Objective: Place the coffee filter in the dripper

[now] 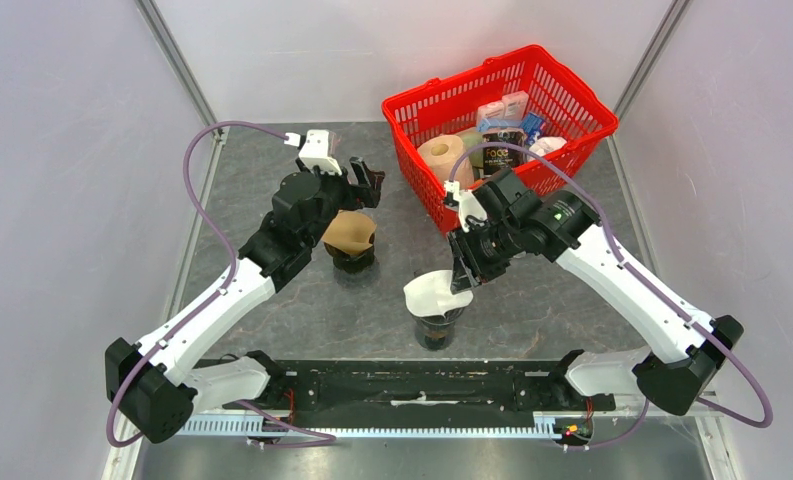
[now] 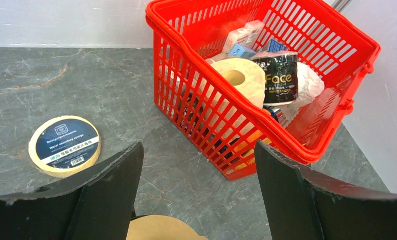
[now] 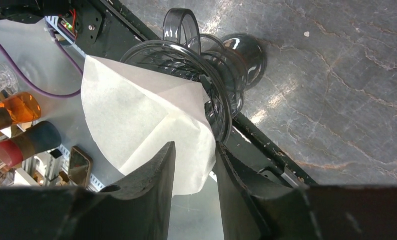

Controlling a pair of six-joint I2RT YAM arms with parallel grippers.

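Observation:
A white coffee filter (image 1: 428, 291) sits in a clear dark dripper (image 1: 439, 328) at the table's front centre, leaning out over its left rim. In the right wrist view the coffee filter (image 3: 136, 115) spreads out of the ribbed dripper (image 3: 221, 70). My right gripper (image 1: 463, 281) (image 3: 193, 150) hangs at the filter's right edge, open, with that edge loose in the gap between its fingers (image 3: 153, 172). My left gripper (image 1: 368, 184) (image 2: 197, 150) stands wide open and holds nothing. It is just beyond a brown filter (image 1: 349, 231) (image 2: 158, 229) that rests in a second dripper (image 1: 353, 260).
A red basket (image 1: 409, 103) (image 2: 306, 150) with a paper roll, a black packet and small boxes stands at the back right. A flat roll of tape (image 2: 64, 145) lies on the stone table beyond the left gripper. The black rail (image 1: 372, 385) runs along the near edge.

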